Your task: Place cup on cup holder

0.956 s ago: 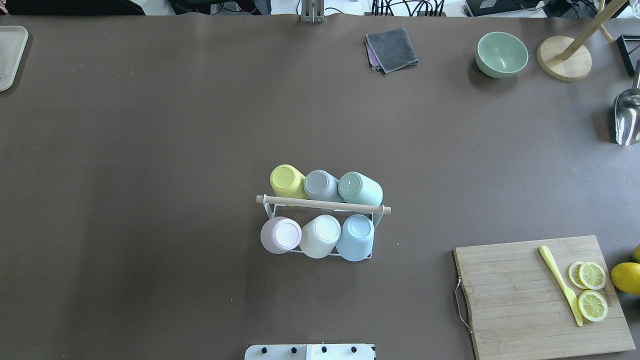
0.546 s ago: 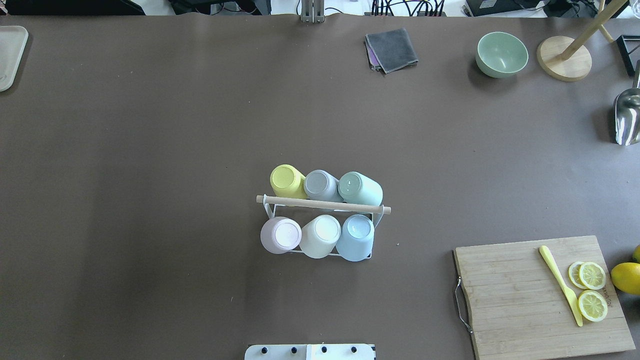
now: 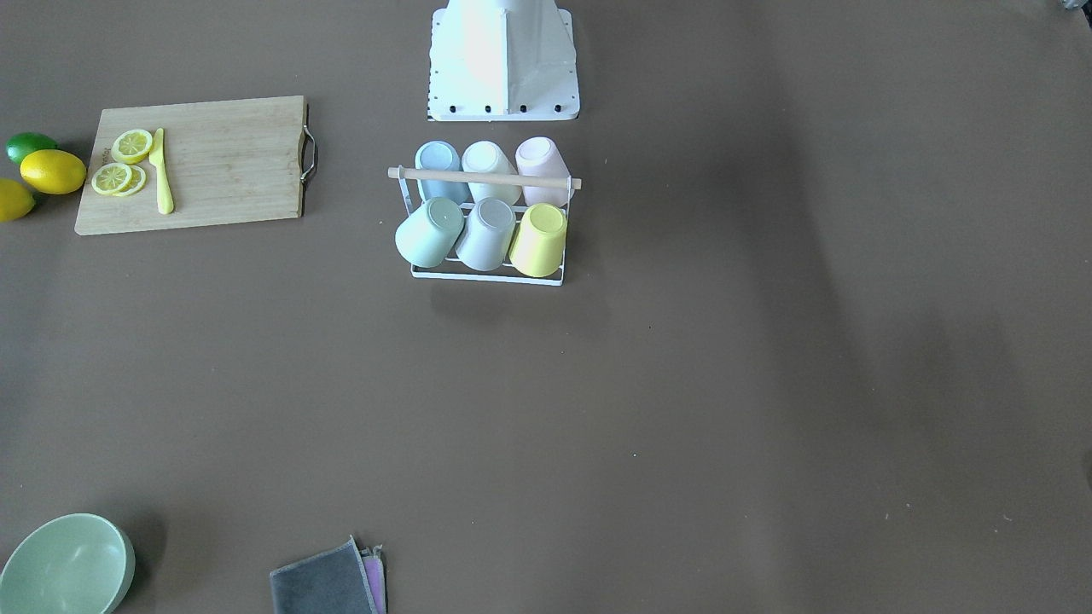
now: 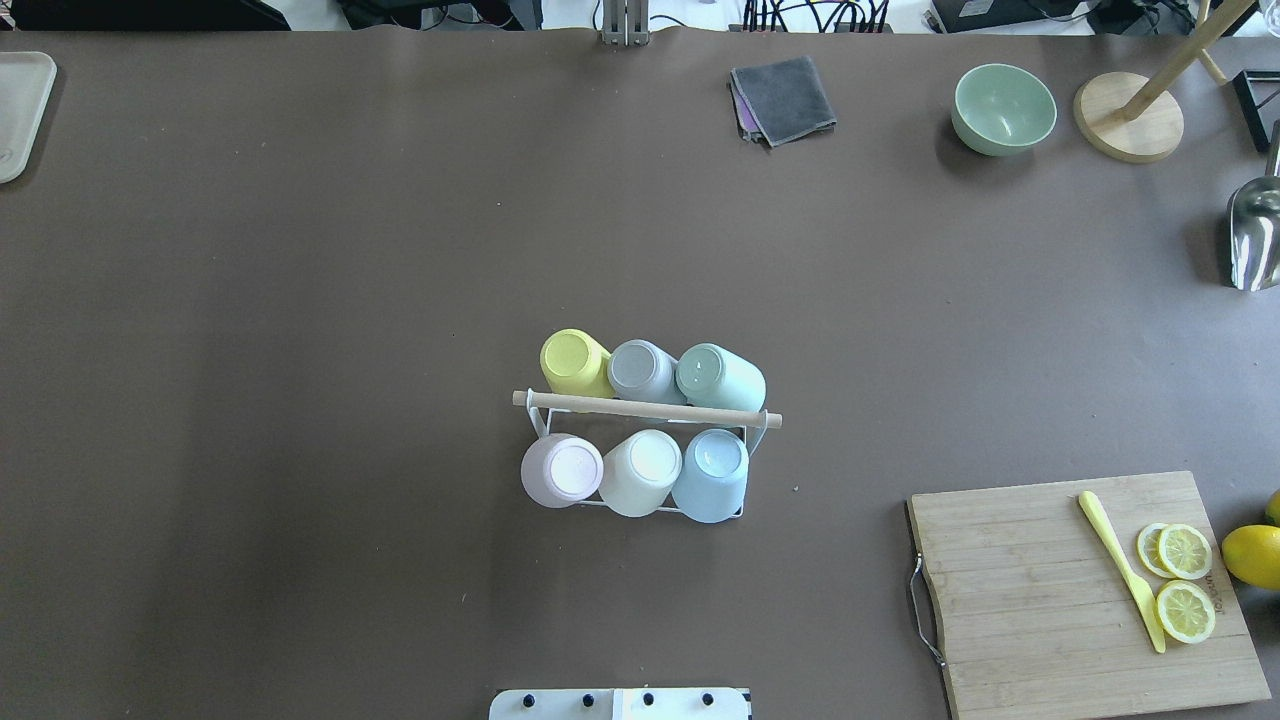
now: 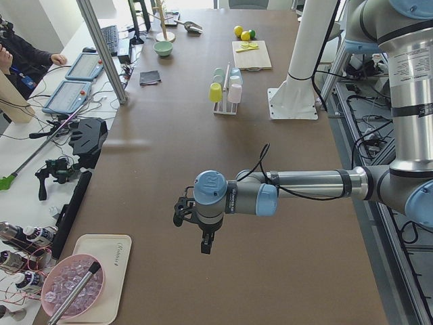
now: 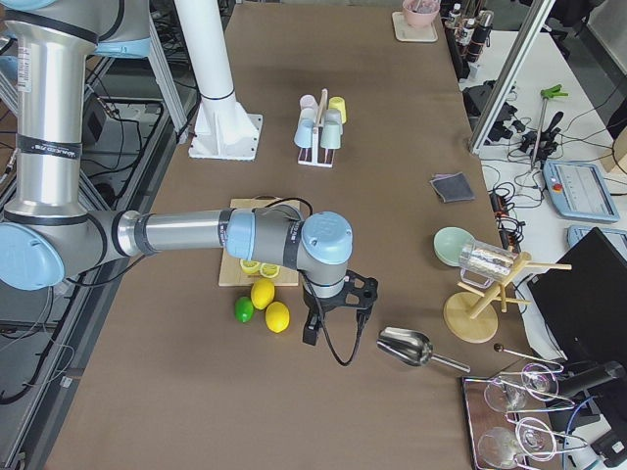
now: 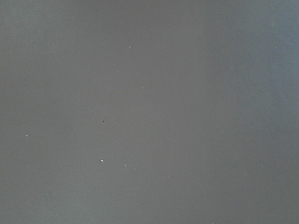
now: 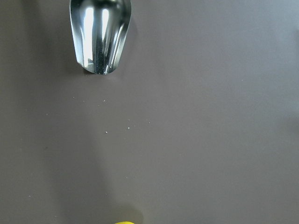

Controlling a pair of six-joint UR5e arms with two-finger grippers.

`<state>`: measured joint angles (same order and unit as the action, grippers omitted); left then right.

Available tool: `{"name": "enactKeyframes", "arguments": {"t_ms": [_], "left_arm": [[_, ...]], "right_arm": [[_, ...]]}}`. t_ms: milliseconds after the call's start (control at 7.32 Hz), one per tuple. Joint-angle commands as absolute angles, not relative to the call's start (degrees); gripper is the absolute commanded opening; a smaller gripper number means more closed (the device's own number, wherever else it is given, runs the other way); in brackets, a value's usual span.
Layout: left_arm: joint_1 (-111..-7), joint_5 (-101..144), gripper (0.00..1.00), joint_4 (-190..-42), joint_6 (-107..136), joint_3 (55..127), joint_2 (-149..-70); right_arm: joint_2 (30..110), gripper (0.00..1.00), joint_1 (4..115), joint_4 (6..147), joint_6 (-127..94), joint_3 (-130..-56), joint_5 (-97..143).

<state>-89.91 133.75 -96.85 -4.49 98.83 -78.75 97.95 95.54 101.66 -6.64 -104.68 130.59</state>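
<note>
The cup holder (image 4: 646,408), a white wire rack with a wooden rod on top, stands mid-table near the robot base; it also shows in the front view (image 3: 484,177). Several pastel cups sit upside down on its pegs: yellow (image 4: 572,362), grey (image 4: 643,370) and green (image 4: 718,376) on the far row, pink (image 4: 562,470), white (image 4: 642,472) and blue (image 4: 712,475) on the near row. My left gripper (image 5: 181,215) hovers over bare table far to the left. My right gripper (image 6: 338,311) hovers far right near the lemons. I cannot tell whether either is open or shut.
A cutting board (image 4: 1010,600) with a yellow knife and lemon slices lies near right, lemons (image 4: 1252,555) beside it. A metal scoop (image 4: 1255,235), wooden stand (image 4: 1128,117), green bowl (image 4: 1003,108) and grey cloth (image 4: 783,98) lie far right. A tray (image 4: 20,110) lies far left.
</note>
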Motion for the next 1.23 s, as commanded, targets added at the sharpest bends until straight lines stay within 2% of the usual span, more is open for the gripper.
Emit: {"name": "enactKeyframes", "arguments": {"t_ms": [0, 1092], "left_arm": [[-89.91, 133.77, 0.98, -97.12, -4.48, 99.05, -78.84], [-90.09, 133.95, 0.98, -97.12, -4.75, 99.58, -79.36]], "right_arm": [[97.91, 1.0, 95.54, 100.55, -5.89, -104.68, 130.43], [97.91, 1.0, 95.45, 93.16, -5.98, -101.16, 131.57]]}}
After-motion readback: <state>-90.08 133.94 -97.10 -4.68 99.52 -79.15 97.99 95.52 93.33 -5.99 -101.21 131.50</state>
